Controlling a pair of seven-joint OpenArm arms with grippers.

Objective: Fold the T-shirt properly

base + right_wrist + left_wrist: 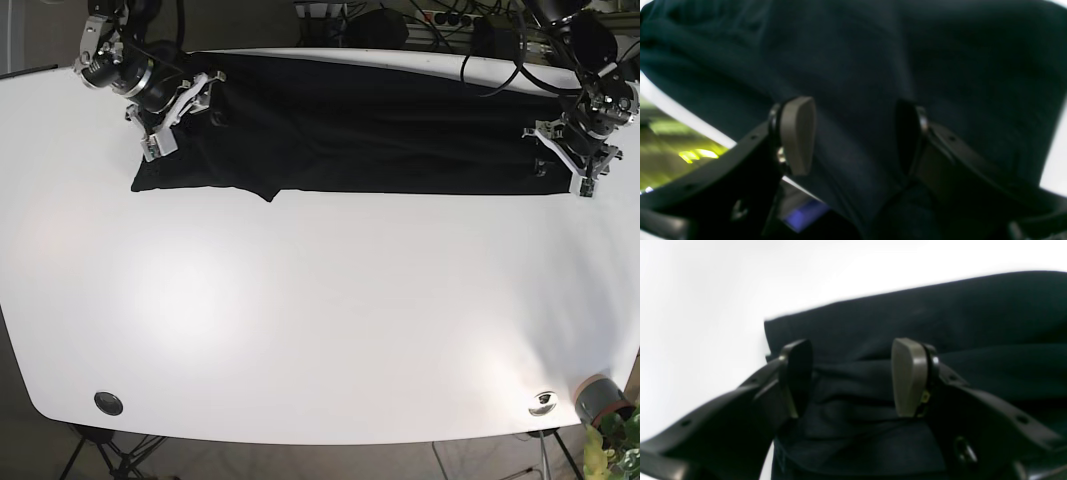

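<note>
The black T-shirt point(360, 120) lies as a long, wide strip along the far side of the white table point(320, 300). My right gripper point(182, 112) is open over the shirt's left end. In the right wrist view the gripper point(853, 135) straddles dark cloth point(853, 50), jaws wide apart. My left gripper point(562, 155) is open at the shirt's right end. In the left wrist view the gripper point(853, 376) stands over wrinkled cloth point(940, 313) near its edge, with bare table point(706, 290) to the left.
A black round cap point(108, 403) and a metal one point(543, 403) sit near the table's front edge. A grey cup point(598, 398) and a plant are at the front right corner. Cables hang behind the far edge.
</note>
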